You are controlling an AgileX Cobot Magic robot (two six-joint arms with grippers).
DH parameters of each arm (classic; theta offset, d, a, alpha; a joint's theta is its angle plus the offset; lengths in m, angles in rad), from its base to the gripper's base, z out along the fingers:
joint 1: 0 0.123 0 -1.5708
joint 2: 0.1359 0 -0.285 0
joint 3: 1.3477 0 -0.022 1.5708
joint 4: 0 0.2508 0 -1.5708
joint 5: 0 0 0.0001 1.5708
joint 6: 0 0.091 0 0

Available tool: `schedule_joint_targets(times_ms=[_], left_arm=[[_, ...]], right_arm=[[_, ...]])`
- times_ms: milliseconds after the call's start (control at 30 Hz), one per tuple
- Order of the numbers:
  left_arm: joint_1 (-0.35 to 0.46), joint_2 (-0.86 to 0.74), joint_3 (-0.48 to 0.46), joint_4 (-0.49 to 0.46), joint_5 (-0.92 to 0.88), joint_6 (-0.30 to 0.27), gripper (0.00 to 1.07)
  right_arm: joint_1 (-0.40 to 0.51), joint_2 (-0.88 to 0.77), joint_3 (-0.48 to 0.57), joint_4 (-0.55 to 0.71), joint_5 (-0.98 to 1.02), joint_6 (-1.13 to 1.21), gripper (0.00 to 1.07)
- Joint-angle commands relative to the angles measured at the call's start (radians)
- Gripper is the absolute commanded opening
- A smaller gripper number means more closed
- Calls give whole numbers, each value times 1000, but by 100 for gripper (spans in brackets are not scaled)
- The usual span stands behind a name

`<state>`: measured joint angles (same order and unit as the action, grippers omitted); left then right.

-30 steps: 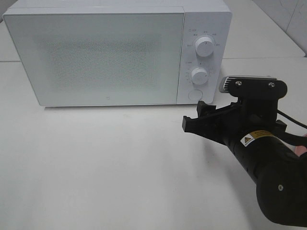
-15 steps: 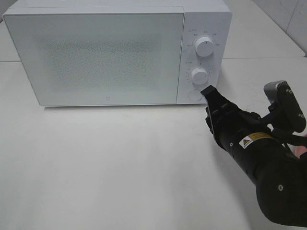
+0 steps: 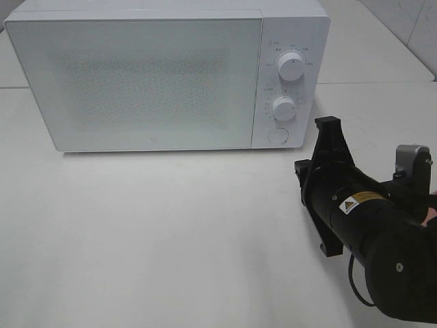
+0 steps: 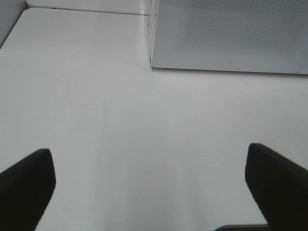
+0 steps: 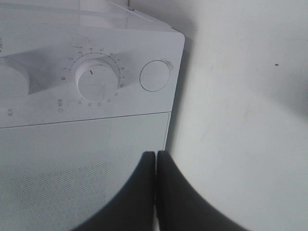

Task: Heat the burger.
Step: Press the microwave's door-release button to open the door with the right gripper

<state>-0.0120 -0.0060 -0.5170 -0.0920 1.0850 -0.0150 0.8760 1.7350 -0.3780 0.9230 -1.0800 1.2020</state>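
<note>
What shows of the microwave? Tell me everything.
The microwave is a white box, its door shut and frosted with fine dots. The panel beside the door carries a round upper dial, a lower dial and a round button below. It stands upright on the white table. The shut right tool points at it, not touching.

Big white microwave [image 3: 164, 75], door shut, blocks the back edge of the counter [image 3: 150, 232], wide open room across the middle and front left, black right arm [image 3: 372, 219] fills the front right corner
</note>
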Motion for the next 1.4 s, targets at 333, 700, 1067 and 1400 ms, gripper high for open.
schedule_joint_targets(times_ms=[333,700,1067,1400], left_arm=[[-2,-20,2,1,-15,4,100],[-2,-14,2,1,-15,4,100],[-2,-14,2,1,-15,4,100],[-2,-14,2,1,-15,4,100]], right_arm=[[-69,22,-44,-5,9,12,0],[-105,141,-158,-34,34,32,0],[-193,224,-276,-101,110,55,0],[-243,313,-391,-116,132,65,0]])
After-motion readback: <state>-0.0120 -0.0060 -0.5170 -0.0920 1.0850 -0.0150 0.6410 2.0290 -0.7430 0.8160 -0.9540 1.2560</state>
